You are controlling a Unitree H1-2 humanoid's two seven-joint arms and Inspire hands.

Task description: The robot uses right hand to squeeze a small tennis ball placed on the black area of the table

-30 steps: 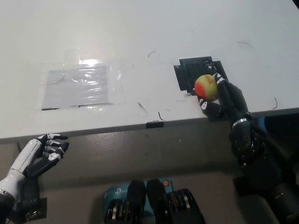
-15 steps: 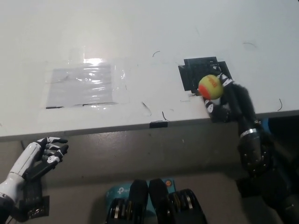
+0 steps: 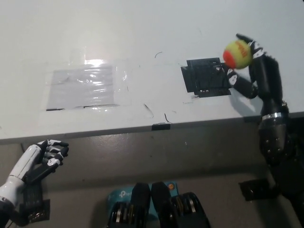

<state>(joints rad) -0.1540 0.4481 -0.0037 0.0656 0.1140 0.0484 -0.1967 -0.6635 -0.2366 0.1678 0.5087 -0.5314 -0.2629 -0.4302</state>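
While the white left hand (image 3: 45, 156) rested low beside the table edge (image 3: 118, 129) with its fingers loosely curled around nothing, the black right hand (image 3: 254, 71) held the small tennis ball (image 3: 237, 53), yellow-green with an orange patch, just to the right of the black area (image 3: 205, 77). Its fingers were wrapped around the ball's right and lower sides, and the ball appeared lifted clear of the white tabletop, though the height could not be judged. The grip seemed to cover only part of the ball. If the squeeze pressed unevenly from that side, the ball could likely pop out leftward and roll across the clear taped sheet (image 3: 85, 87) or off the table edge.
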